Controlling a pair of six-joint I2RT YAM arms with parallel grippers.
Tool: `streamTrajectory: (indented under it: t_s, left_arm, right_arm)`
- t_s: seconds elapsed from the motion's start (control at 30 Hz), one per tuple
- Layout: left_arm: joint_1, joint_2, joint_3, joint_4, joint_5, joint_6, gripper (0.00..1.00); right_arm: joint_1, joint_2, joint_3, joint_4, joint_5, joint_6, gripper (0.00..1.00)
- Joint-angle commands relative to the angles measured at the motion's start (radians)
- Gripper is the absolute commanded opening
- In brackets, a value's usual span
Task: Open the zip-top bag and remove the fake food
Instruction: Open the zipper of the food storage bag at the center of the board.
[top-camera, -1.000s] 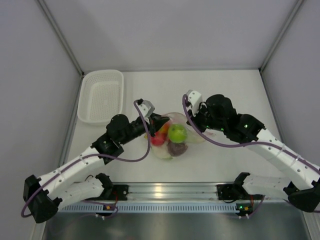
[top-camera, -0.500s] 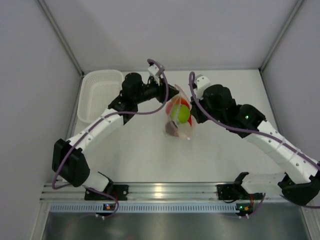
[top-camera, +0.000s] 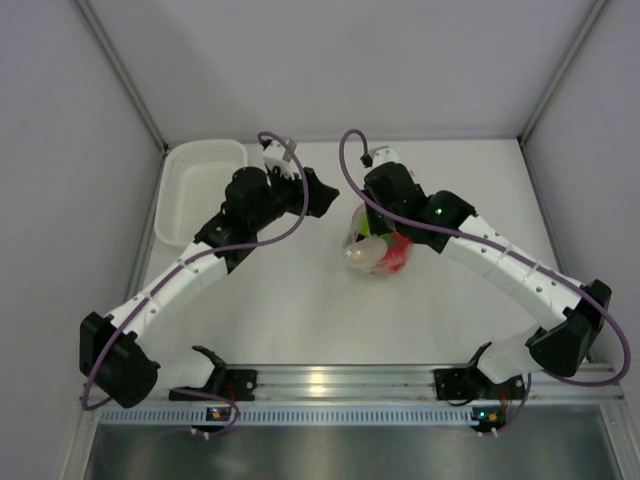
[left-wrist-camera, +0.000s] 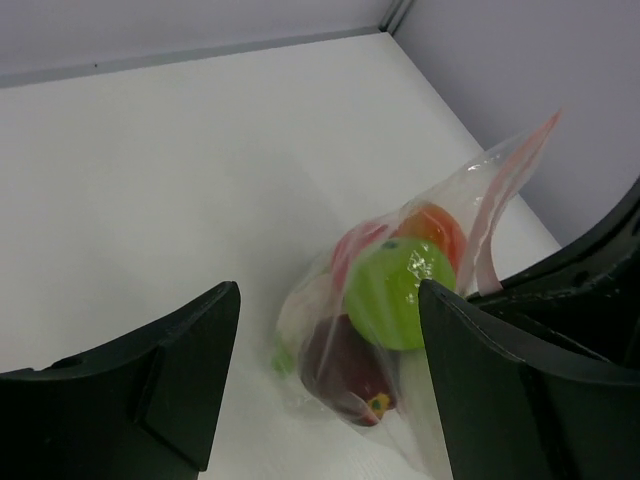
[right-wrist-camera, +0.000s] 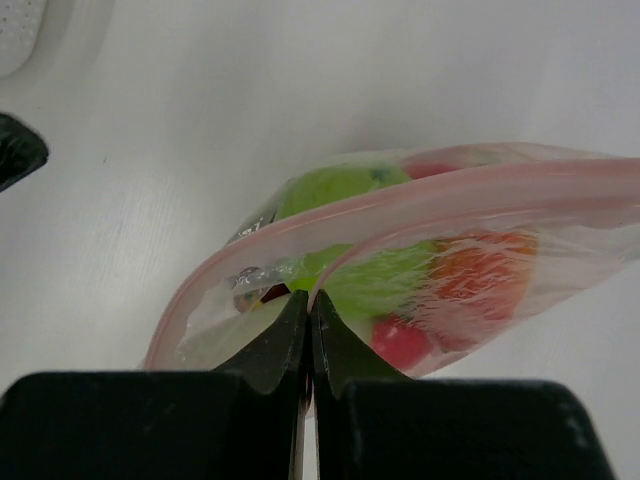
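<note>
From above, the left gripper (top-camera: 322, 190) has let go: a second ago it was holding the bag (top-camera: 378, 255) up together with the right gripper (top-camera: 368, 218), half a second ago the two still held it up between them, and now it stands apart, just left of the bag, jaws spread and empty. The bag hangs from the right gripper alone near mid-table, well clear of the basket (top-camera: 200, 195), with the food (top-camera: 395, 252) still inside. The left wrist view confirms this, with both fingers (left-wrist-camera: 150, 385) wide apart and nothing between them; the bag sits beyond them, its bottom seemingly on the table (left-wrist-camera: 150, 180) (contact is hard to confirm). In the right wrist view the jaws are pressed together on one lip of the zip strip (right-wrist-camera: 420, 200), and the two pink lips part into an open mouth. Opening looks done, so what remains is getting the food out, by reaching in or by tipping.
</note>
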Motion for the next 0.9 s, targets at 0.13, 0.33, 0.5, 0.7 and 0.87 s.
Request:
streamTrajectory:
  t_s: [0.13,0.33,0.5,0.7,0.87]
  left_arm:
    - [-0.061,-0.032,0.06,-0.076,-0.056,-0.038,0.77]
    - [-0.077,0.086,0.161,-0.114,0.006,-0.008,0.71]
    - [-0.097,0.152,0.199,-0.114,0.079,-0.024,0.7]
    - [-0.125,0.174,0.199,-0.137,0.003,-0.031,0.44]
    - [-0.124,0.169,0.238,-0.27,-0.231,-0.018,0.0]
  right_arm:
    - [0.007,-0.014,0.06,0.089,0.063,0.048,0.0]
    - [0.007,-0.04,0.045,0.101,0.063,0.048,0.0]
    - [0.009,-0.031,0.051,0.085,0.075,0.044,0.0]
    - [0.009,-0.023,0.066,0.074,0.089,0.035,0.0]
    - [0.0,-0.017,0.06,0.017,0.169,-0.002,0.0]
